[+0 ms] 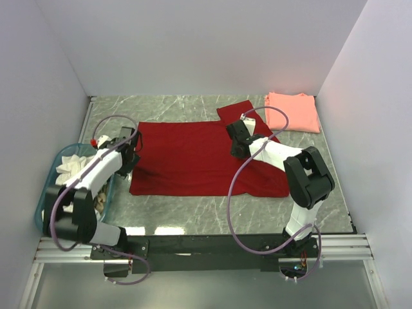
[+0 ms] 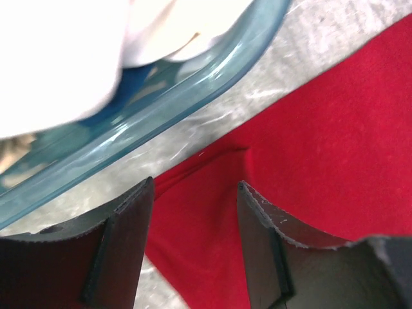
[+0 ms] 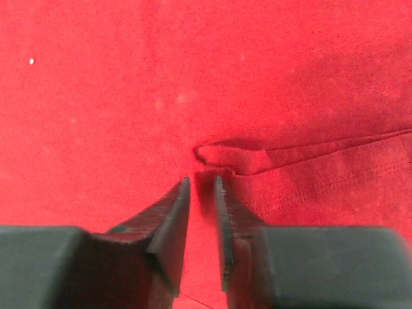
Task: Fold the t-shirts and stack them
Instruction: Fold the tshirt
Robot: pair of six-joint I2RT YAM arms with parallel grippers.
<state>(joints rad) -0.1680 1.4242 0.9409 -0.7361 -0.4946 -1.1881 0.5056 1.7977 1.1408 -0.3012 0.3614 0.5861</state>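
Right end effector [image 3: 202,180] sits just before a pucker in the red t-shirt [image 3: 193,77].

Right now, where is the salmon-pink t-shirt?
In the top view, the salmon-pink t-shirt lies folded at the far right corner of the table, beside the upper right sleeve of the deep red t-shirt.

Bright, even light, soft shadows
Top view's sharp, bit of glare on the table [image 1: 193,212] by my bases. My left wrist cam blows out the white cloth [image 2: 58,58], blurry; right wrist view's oversaturated on the red shirt [image 3: 193,77].
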